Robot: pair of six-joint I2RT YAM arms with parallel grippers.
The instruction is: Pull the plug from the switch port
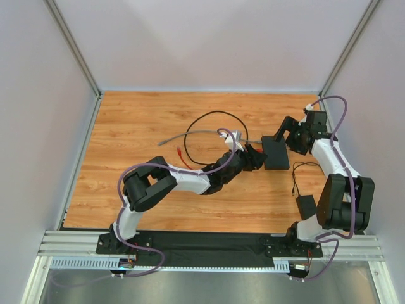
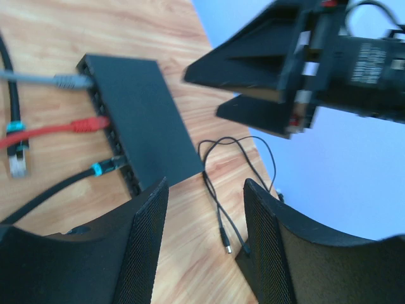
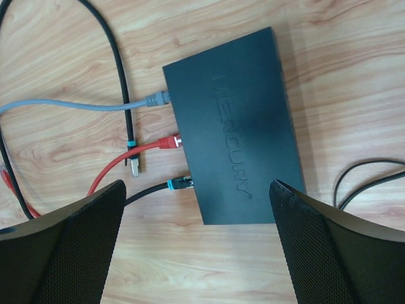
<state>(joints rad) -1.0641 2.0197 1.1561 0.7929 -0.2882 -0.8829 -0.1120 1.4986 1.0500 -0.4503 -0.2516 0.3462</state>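
On the wooden counter (image 1: 139,126), the left gripper (image 1: 257,158) sits just left of the switch (image 3: 234,120), its jaws apart with nothing between them. A grey plug (image 3: 158,99), a red plug (image 3: 169,141) and a black plug (image 3: 179,183) are seated along the switch's left edge. The right gripper (image 3: 197,190) hangs above the switch, spread wide and empty.

top view looks down from high behind the near edge, far enough to hold the whole tabletop (image 1: 126,126); left wrist camera sits low and close, looking slantwise past the left hand (image 2: 205,187) at the port side of the switch (image 2: 142,120); right wrist camera looks nearly straight down past the right hand (image 3: 196,187), close above; all share the switch and its cables (image 3: 76,105)
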